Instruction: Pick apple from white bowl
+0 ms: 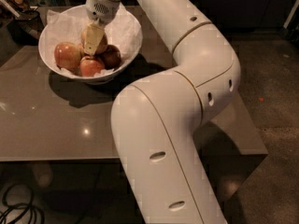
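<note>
The white bowl (128, 29), lined with crumpled white paper, stands at the back left of the grey table. It holds several apples. The palest apple (103, 43), yellow-gold, lies in the middle of the bowl, partly hidden by my gripper. My gripper (95, 46) reaches down into the bowl from above and sits right at this apple, touching or nearly touching it. A redder apple (67, 55) lies to the left, another (91, 66) in front, and a dark one (113, 57) to the right.
My white arm (187, 78) sweeps from the lower middle up over the table (56, 120) to the bowl. Dark objects (21, 8) sit beyond the bowl at the top left. Cables (18, 204) lie on the floor at the lower left.
</note>
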Controlling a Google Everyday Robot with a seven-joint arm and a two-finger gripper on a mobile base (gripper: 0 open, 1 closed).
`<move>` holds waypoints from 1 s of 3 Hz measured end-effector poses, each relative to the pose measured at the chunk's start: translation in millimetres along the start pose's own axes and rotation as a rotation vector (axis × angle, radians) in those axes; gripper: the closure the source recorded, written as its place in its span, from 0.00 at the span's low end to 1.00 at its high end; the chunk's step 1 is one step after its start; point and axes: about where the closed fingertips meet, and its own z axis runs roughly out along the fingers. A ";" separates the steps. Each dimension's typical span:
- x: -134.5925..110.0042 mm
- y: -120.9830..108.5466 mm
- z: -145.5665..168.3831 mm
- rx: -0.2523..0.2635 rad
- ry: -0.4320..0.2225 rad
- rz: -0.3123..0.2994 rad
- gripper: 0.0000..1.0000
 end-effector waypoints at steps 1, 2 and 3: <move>-7.8 -2.2 -5.8 0.022 -0.014 0.011 1.00; -21.5 9.1 -40.2 0.054 -0.044 0.030 1.00; -39.6 26.5 -72.2 0.055 -0.116 -0.013 1.00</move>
